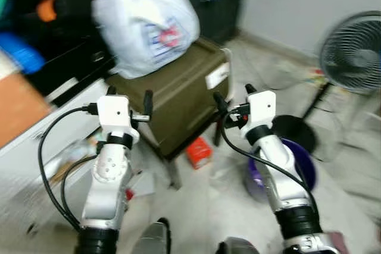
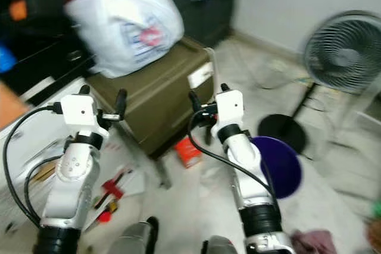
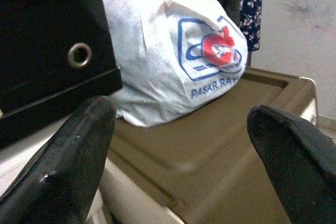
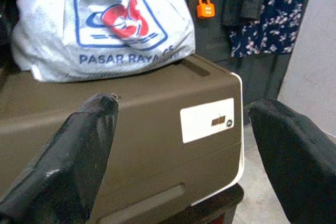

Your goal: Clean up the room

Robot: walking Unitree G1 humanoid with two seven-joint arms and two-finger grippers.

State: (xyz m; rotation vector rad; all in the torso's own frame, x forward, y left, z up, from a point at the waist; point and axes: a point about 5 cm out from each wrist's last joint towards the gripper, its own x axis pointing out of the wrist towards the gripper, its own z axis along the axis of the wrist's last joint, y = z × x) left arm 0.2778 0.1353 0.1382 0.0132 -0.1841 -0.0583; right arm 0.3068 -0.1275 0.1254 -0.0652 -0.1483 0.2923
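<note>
Both your grippers are raised with fingers spread, holding nothing: left gripper (image 1: 130,97) at eleven o'clock, right gripper (image 1: 232,98) at one o'clock; between them at twelve stands the brown storage box (image 1: 178,102). On its lid sits a white plastic bag (image 1: 146,25); a red carton (image 1: 199,152) lies on the floor beneath.

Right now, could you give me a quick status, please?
Left gripper and right gripper open, empty, raised toward brown bin. White bag sits on bin. Red box, purple bowl on floor; fan to right.
</note>
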